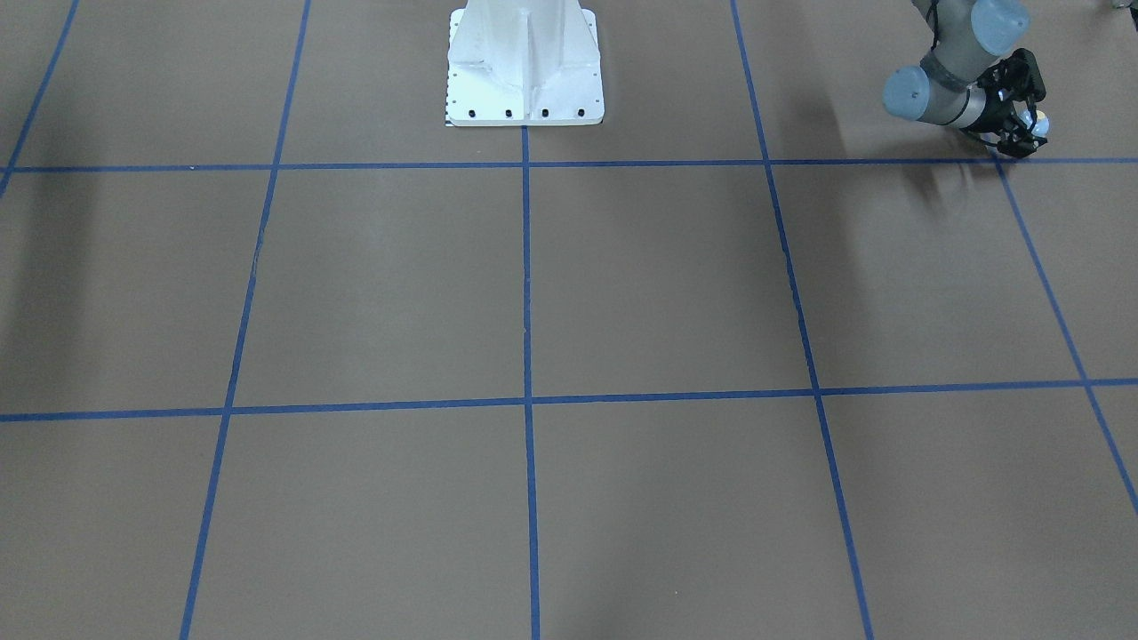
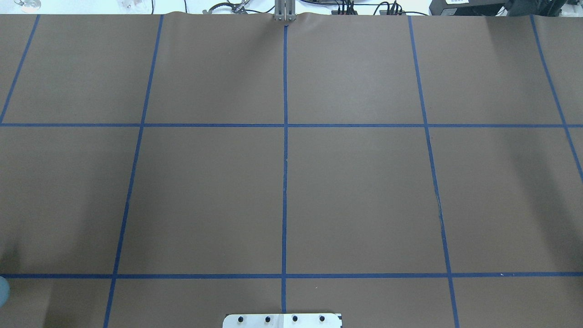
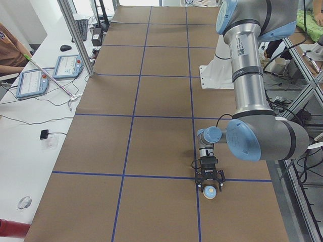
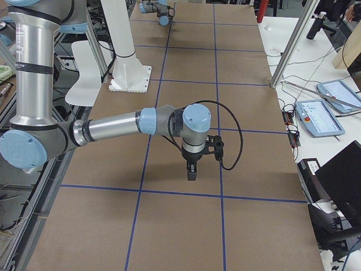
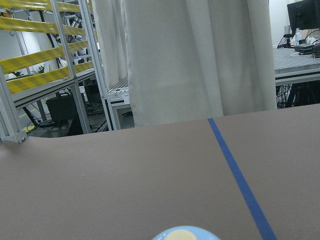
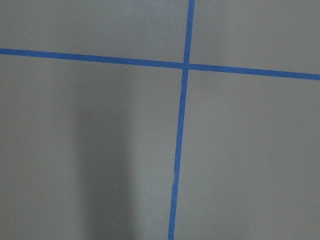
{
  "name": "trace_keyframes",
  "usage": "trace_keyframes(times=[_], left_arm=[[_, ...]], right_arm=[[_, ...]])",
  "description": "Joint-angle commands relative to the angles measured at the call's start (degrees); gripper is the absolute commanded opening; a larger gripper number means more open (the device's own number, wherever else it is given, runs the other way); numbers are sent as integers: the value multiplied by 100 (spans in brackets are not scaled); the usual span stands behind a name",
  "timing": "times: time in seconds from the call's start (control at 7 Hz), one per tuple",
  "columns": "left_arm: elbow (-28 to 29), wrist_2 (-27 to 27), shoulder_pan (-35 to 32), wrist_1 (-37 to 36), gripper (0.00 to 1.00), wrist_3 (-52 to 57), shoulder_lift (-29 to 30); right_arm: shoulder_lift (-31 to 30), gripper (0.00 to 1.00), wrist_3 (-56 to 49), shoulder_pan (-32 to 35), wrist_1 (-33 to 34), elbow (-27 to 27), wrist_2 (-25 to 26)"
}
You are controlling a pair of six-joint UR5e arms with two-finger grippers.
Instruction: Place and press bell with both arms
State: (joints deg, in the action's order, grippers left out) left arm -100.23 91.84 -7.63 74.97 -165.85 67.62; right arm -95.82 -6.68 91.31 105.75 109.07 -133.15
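The light-blue bell (image 3: 209,191) with its cream button sits between the fingers of my left gripper (image 3: 209,185), low over the brown table near a blue tape crossing at the robot's left end. In the front-facing view the bell (image 1: 1037,124) shows at the tip of the left gripper (image 1: 1022,133). The left wrist view shows only the top of the bell (image 5: 185,234) at the bottom edge. My right gripper (image 4: 192,171) points straight down a little above the table; it shows only in the exterior right view, so I cannot tell whether it is open or shut.
The white pedestal (image 1: 524,71) stands at the table's robot-side middle. Blue tape lines (image 2: 284,182) divide the brown table into squares. Operator tablets (image 3: 33,82) and cables lie on the white side bench beyond the table edge.
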Motion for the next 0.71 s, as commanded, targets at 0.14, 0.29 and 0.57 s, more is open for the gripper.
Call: trace_keyframes(times=[0.14,0.29,0.57], left_arm=[[188,0,7,17,99,0,67],[188,0,7,17,98,0,67],[206,-9,7,9,65,-52,85]], right_arm=[[2,100,0,1,7,0,0],[2,100,0,1,7,0,0],[2,100,0,1,7,0,0]])
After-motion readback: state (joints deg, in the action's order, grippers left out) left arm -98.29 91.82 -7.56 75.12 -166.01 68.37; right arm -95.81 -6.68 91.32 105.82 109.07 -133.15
